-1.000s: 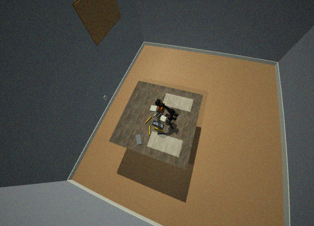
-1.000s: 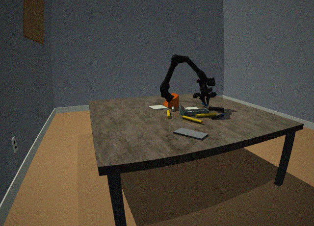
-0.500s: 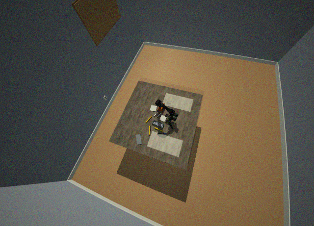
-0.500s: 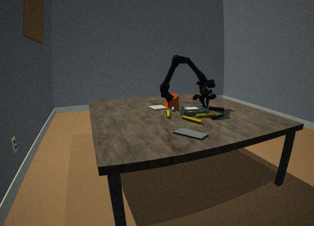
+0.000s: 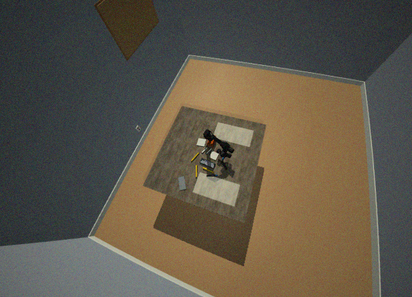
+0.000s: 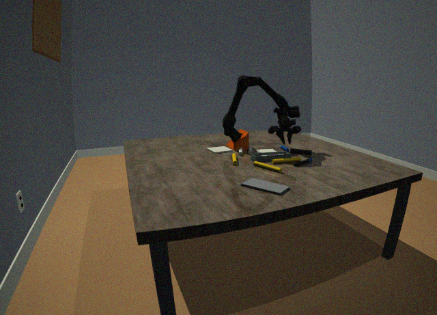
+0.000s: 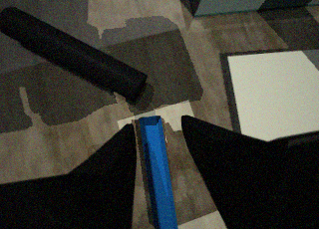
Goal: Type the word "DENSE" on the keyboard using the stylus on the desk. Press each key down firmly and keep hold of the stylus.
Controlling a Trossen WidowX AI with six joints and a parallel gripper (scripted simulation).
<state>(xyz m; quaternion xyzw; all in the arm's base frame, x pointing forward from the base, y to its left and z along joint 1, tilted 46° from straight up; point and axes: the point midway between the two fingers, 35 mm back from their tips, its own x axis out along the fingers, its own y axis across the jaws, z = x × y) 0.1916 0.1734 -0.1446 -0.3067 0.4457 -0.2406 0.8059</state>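
My gripper is open, its fingers pointing down above the table. The blue stylus lies below and between the fingertips in the wrist view, with a wide gap to the right finger and a narrow one to the left. In the exterior view it is under the tips, apart from them. The keyboard stands beyond a white pad; only its grey-green side and a few keys show at the top right of the wrist view.
A black cylinder lies near the stylus. A white pad is between the gripper and keyboard. Yellow sticks, a black-and-blue pen and a grey slab lie around the keyboard.
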